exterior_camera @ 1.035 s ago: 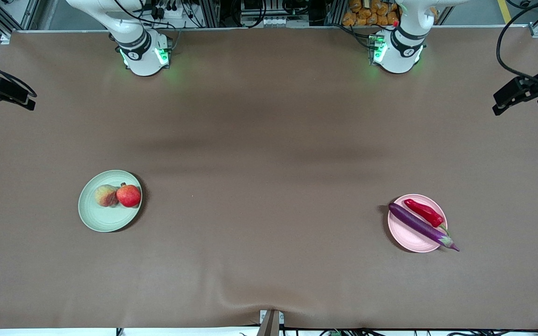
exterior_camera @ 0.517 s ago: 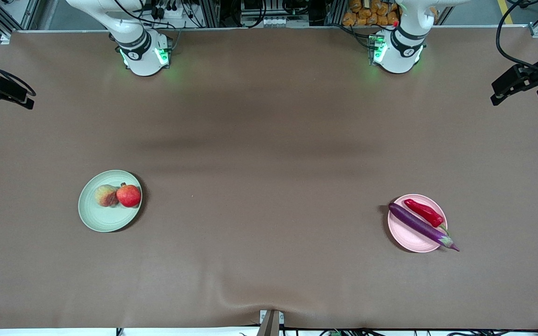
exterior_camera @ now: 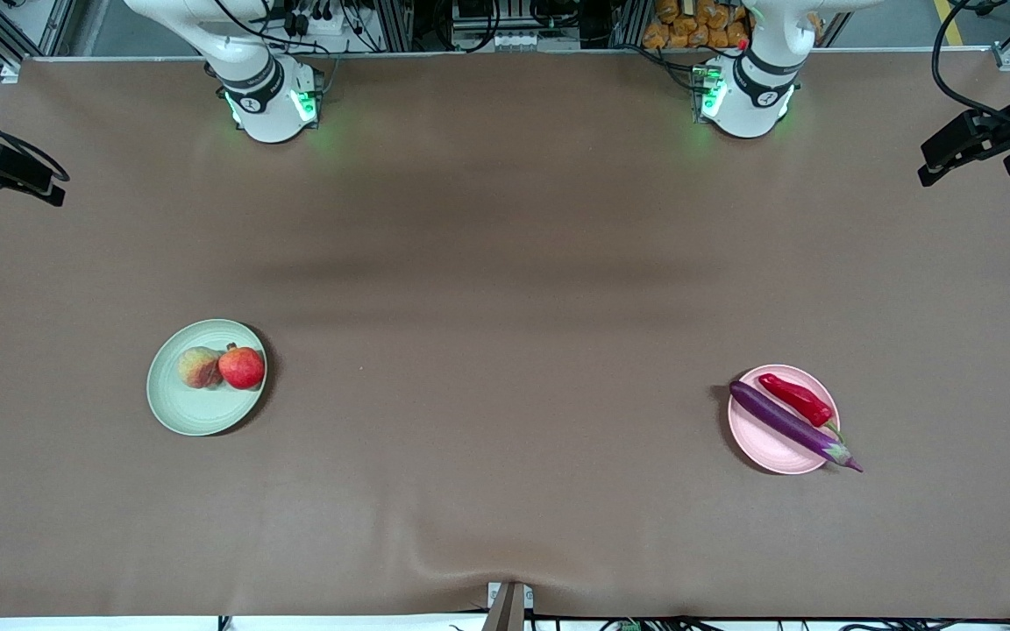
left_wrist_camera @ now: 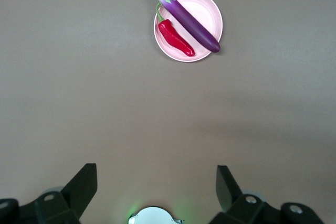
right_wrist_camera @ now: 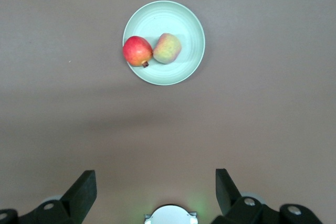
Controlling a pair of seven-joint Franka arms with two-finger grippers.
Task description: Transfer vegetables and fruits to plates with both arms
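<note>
The green plate point(exterior_camera: 174, 403) lies toward the right arm's end of the table point(exterior_camera: 505, 263), and on it the pomegranate point(exterior_camera: 242, 367) and the peach point(exterior_camera: 199, 367) sit side by side and touch each other. The pink plate point(exterior_camera: 764, 447) lies toward the left arm's end, well apart from the green one. The eggplant point(exterior_camera: 787, 423) lies across the pink plate, with its stem end sticking out over the rim, and the chili point(exterior_camera: 795, 399) lies just beside it on the same plate, farther from the front camera. The left gripper point(left_wrist_camera: 156, 182) is high over the table's edge at its own arm's end; its fingers point(left_wrist_camera: 84, 184) stand wide apart and hold nothing. The right gripper point(right_wrist_camera: 155, 183) is high over the table's edge at the right arm's end, also with its fingers point(right_wrist_camera: 84, 187) spread wide and with nothing between them. Each wrist view looks down on the plate at its arm's end, far below the gripper.
</note>
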